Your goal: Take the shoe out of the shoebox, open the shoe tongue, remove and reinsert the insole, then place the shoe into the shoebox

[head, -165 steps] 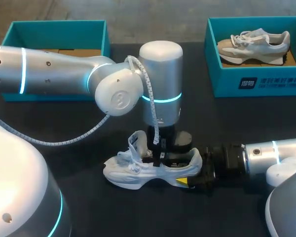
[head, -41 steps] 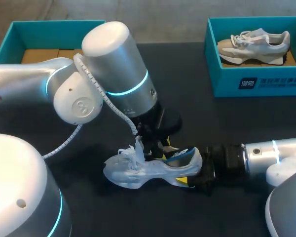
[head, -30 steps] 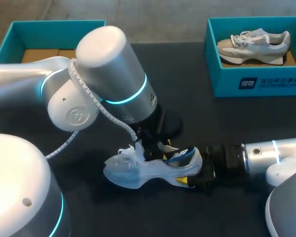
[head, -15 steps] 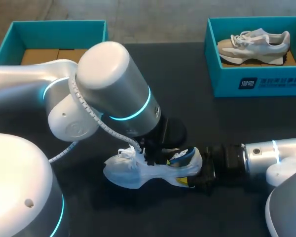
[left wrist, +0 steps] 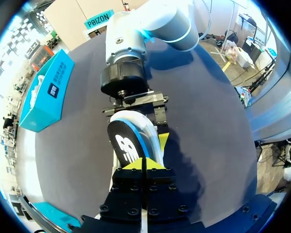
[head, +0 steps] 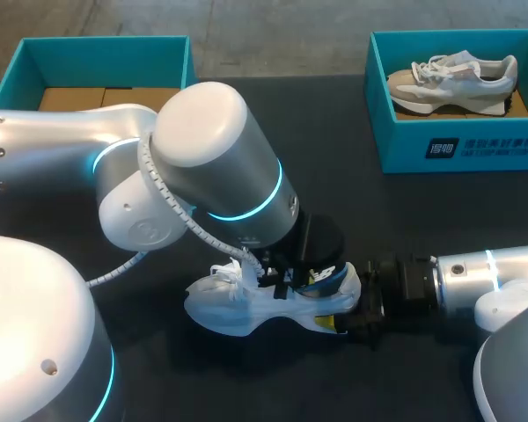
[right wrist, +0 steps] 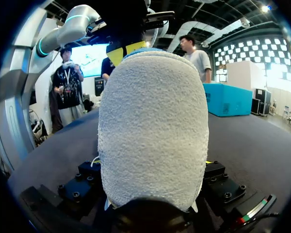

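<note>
Pressing its yellow tips together, the left gripper (left wrist: pixel 145 164) sets them against the black insole (left wrist: pixel 127 145) in the white sneaker's (head: pixel 233 308) opening. The right gripper (head: pixel 336 309) clamps the sneaker's heel from both sides. The sneaker stands on the black table (head: pixel 352 220), well apart from the teal shoebox (head: pixel 458 145).

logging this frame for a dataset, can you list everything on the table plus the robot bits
shoe: 1, white, upright at the table's middle
insole: 1, black with a blue edge, in that shoe
second shoe: 1, grey and beige, inside the far right shoebox
shoeboxes: 2, teal, far left and far right
table: 1, black
left end effector: 1, yellow tips, over the shoe, shut on the insole
right end effector: 1, yellow tips, shut on the shoe's heel
</note>
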`<action>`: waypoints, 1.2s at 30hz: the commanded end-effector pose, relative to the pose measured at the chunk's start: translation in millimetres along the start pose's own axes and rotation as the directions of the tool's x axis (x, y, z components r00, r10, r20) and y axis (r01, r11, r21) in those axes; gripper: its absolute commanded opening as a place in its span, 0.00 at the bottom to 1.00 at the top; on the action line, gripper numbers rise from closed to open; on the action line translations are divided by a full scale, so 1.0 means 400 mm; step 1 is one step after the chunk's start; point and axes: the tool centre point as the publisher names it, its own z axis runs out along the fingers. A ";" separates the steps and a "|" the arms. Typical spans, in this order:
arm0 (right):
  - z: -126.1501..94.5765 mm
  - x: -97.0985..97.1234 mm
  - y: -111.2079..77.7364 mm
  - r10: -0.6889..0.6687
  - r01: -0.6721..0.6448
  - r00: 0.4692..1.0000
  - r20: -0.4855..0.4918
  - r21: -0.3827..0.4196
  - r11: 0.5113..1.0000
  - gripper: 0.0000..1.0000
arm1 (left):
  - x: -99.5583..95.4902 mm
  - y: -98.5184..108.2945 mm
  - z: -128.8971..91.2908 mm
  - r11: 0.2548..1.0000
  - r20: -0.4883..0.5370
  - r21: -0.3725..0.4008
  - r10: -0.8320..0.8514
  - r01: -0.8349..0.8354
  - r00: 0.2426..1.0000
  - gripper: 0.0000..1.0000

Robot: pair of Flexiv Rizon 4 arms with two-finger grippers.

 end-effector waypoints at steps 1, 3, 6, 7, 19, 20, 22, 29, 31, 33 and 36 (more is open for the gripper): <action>0.001 0.003 0.001 -0.001 0.001 1.000 0.002 0.002 1.000 0.00 | 0.014 0.001 -0.008 1.000 0.018 0.003 -0.007 0.007 1.000 0.00; 0.001 0.003 0.001 -0.001 0.001 1.000 0.002 0.002 1.000 0.00 | 0.018 -0.002 -0.012 1.000 0.027 0.009 -0.016 0.016 1.000 0.00; 0.001 0.003 0.001 -0.001 0.001 1.000 0.002 0.002 1.000 0.00 | 0.028 -0.008 -0.022 1.000 0.047 0.018 -0.024 0.023 0.999 0.00; 0.001 0.003 0.001 -0.001 0.001 1.000 0.002 0.002 1.000 0.00 | 0.031 -0.010 -0.024 0.999 0.050 0.020 -0.027 0.026 0.998 0.02; 0.001 0.003 0.001 -0.001 0.001 1.000 0.002 0.002 1.000 0.00 | 0.023 -0.020 -0.004 0.996 0.099 0.007 -0.090 0.089 0.991 0.47; 0.001 0.003 0.001 -0.001 0.001 1.000 0.002 0.002 1.000 0.00 | 0.020 -0.022 -0.002 0.995 0.100 0.011 -0.097 0.097 0.990 0.47; 0.001 0.003 0.001 -0.001 0.001 1.000 0.002 0.002 1.000 0.00 | 0.012 -0.025 0.007 0.992 0.106 0.009 -0.127 0.126 0.986 0.48; 0.001 0.003 0.001 -0.001 0.001 1.000 0.002 0.002 1.000 0.00 | 0.008 -0.036 0.028 0.986 0.133 0.007 -0.164 0.164 0.977 0.48; 0.001 0.003 0.001 -0.001 0.001 1.000 0.002 0.002 1.000 0.00 | 0.012 -0.039 0.032 0.986 0.146 0.005 -0.167 0.168 0.975 0.48; 0.001 0.003 0.001 -0.001 0.001 1.000 0.002 0.002 1.000 0.00 | 0.015 -0.041 0.036 0.985 0.161 0.002 -0.171 0.173 0.972 0.47; 0.001 0.003 0.001 -0.001 0.001 1.000 0.002 0.002 1.000 0.00 | 0.016 -0.042 0.045 0.983 0.181 -0.007 -0.180 0.184 0.967 0.47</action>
